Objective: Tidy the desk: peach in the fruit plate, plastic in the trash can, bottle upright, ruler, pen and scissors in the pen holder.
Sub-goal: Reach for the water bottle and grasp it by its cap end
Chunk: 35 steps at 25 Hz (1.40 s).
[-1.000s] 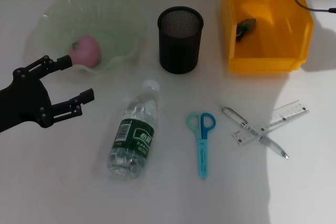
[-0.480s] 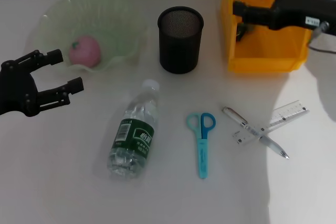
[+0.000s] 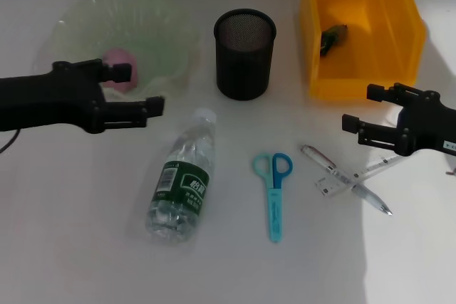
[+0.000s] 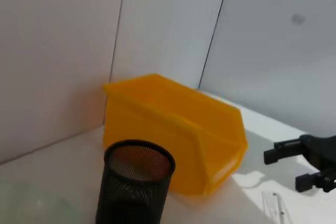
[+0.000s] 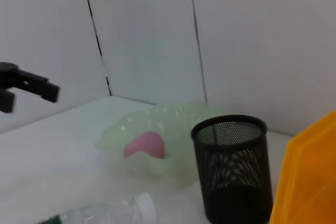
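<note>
The pink peach lies in the green fruit plate, partly behind my left gripper, which hangs open over the plate's front rim, just above the bottle's cap. The clear bottle lies on its side. A crumpled piece of plastic sits inside the yellow trash can. Blue scissors, a pen and a clear ruler lie flat in front of the black mesh pen holder. My right gripper is open over the ruler's far end.
In the left wrist view the pen holder stands before the yellow bin, with the right gripper beyond. The right wrist view shows peach, pen holder and left gripper.
My left arm has swung right, from left of the plate to its front rim near the bottle. My right arm has come down from above the yellow bin to the ruler's end.
</note>
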### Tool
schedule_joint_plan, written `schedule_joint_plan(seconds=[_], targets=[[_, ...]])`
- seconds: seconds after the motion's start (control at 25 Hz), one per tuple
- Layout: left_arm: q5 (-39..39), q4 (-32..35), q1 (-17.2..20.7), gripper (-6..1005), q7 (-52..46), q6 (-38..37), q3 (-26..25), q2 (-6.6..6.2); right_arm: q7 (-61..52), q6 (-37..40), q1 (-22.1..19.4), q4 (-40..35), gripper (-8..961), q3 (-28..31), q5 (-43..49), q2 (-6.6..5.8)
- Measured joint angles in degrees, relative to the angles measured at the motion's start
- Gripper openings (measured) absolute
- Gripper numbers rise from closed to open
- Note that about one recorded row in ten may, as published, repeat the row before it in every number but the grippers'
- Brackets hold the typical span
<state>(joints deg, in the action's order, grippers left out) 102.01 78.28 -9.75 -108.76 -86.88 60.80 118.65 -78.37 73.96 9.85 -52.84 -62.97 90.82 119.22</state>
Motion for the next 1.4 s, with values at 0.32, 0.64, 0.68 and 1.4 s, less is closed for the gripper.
schedule_joint_plan(seconds=[0.32, 0.64, 0.68, 1.4], targets=[[21.33, 20.11, 1.35, 784, -30.85, 14.12, 22.5, -0.04, 2.86, 4.72, -0.95, 2.56, 803, 4.67, -0.03, -0.03], [41.61, 12.83, -11.47, 781, -51.78, 20.41, 39.44, 0.3, 4.12, 5.13, -1.09, 3.37, 802, 4.84, 0.02, 0.1], [41.61, 12.83, -11.47, 780, -51.78, 20.41, 39.44, 0.3, 4.12, 5.07, -1.11, 3.37, 802, 4.85, -0.02, 0.1], [41.65, -1.65, -17.8, 793, -53.08, 27.41, 39.22, 0.43, 4.19, 4.75, 0.22, 5.21, 801, 4.86, 0.16, 0.17]])
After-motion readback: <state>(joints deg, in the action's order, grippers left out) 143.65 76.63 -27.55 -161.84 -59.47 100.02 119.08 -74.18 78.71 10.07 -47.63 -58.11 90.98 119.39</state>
